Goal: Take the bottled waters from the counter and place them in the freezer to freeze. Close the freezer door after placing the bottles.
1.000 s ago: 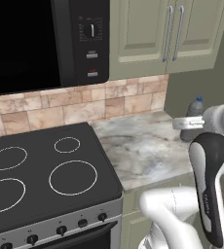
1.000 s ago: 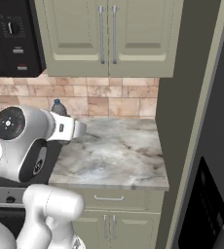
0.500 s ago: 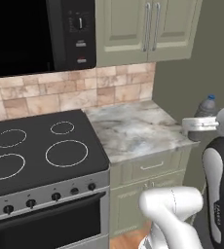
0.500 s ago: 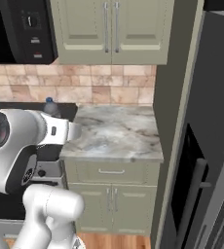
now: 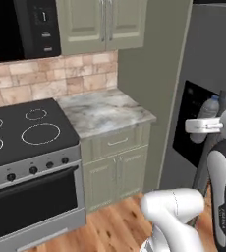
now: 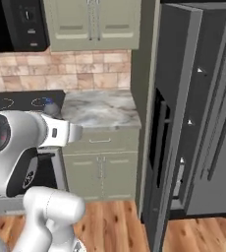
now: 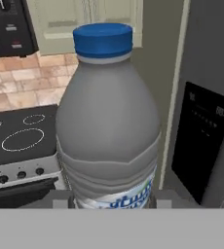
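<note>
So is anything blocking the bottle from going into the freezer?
Nothing visible does. The gripper holds the grey bottle in front of the freezer door, which stands swung open in the right base view. The compartment behind it is hard to see.

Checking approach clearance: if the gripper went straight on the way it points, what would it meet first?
Probably the counter and its cabinets; the gripper, shut on the grey bottle, faces them, though depth is unclear.

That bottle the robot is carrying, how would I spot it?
Find the tall grey refrigerator right of the counter. In front of its black dispenser panel, the white arm's tool grips a small bottle. It is smoky grey with a blue cap.
</note>
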